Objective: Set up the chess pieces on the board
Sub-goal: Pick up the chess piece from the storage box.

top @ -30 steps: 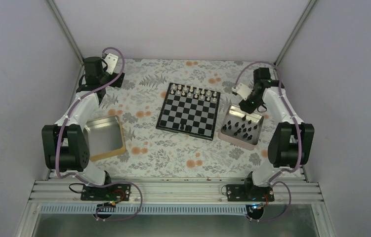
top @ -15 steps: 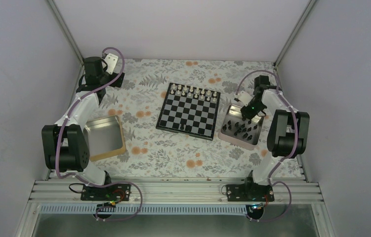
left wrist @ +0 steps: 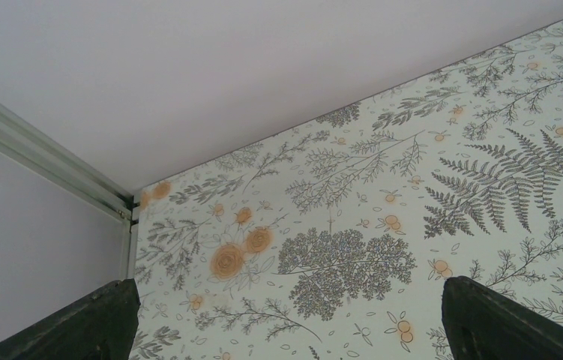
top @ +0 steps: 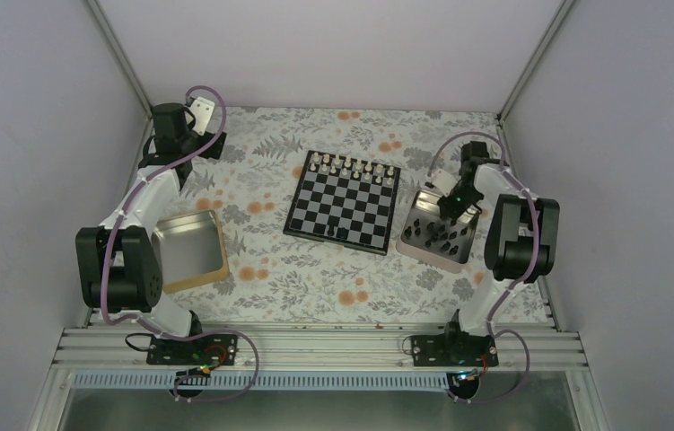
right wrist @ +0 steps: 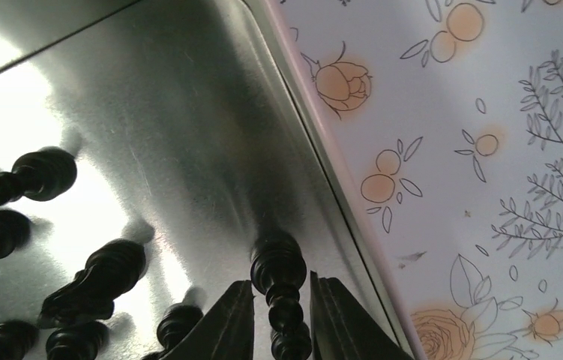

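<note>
Brushed aluminium rail point(top: 315, 346) is running along the near edge, carrying both arm bases. Beyond it a floral cloth point(top: 315, 278), with orange blooms and grey ferns, is covering the table. On the left a gold-rimmed tin point(top: 185, 247) is lying open, rectangular with rounded corners. On the right a silver tin point(right wrist: 188, 112) is holding most of the black chess pieces point(top: 436, 235): tiny, glossy black, turned into stacked bulbs and collars, and reflecting in the mirror-bright metal. The right gripper point(right wrist: 280, 289) is reaching down into this tin near one rim, its dark fingers point(right wrist: 226, 322) standing narrowly either side of one black piece point(right wrist: 278, 266); whether they are pressing it I cannot tell. Between the tins the board point(top: 342, 211) is lying flat and slightly askew, with black and silvery checks inside a thin black border. A couple of black pieces seem to be standing on its near row, and pale pieces point(top: 351, 166) are lining its far edge. Farthest back, in the left corner, the left gripper point(left wrist: 289, 300) is hanging over the cloth with its fingers spread wide apart.
</note>
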`<state>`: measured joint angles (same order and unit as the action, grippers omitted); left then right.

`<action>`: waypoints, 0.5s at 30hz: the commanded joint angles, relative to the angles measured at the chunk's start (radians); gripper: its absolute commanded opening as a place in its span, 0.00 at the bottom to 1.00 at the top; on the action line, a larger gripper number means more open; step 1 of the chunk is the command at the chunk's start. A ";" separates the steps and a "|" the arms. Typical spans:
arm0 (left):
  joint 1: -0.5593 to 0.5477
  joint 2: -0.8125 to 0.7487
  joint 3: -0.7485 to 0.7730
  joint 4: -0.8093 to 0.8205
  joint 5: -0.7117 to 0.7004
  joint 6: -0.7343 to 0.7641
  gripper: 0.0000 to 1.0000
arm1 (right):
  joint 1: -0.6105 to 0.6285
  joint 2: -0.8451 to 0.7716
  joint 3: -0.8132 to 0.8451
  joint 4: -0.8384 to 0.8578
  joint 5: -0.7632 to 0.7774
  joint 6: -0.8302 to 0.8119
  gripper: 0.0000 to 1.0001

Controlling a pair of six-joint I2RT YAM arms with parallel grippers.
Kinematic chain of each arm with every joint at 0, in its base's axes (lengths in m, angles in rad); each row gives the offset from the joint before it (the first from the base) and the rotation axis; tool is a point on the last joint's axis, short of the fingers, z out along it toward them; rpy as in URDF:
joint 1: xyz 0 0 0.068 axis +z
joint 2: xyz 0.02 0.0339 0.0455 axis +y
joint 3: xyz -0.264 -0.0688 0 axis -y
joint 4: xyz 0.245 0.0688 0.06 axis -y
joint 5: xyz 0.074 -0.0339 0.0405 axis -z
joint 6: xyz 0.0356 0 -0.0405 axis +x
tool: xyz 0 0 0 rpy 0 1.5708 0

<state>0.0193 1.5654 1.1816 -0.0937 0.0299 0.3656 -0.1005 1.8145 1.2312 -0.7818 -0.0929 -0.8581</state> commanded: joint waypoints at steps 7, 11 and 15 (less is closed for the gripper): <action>0.000 -0.018 0.024 -0.002 0.008 -0.007 1.00 | -0.008 0.001 0.014 -0.026 0.000 -0.009 0.09; 0.000 -0.020 0.027 -0.001 0.014 -0.007 1.00 | -0.006 -0.029 0.052 -0.084 -0.001 -0.007 0.05; -0.001 -0.023 0.023 0.000 0.014 -0.007 1.00 | 0.017 -0.074 0.105 -0.149 -0.003 -0.006 0.04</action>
<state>0.0193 1.5654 1.1816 -0.0952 0.0307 0.3656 -0.0986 1.8145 1.2682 -0.8558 -0.0917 -0.8646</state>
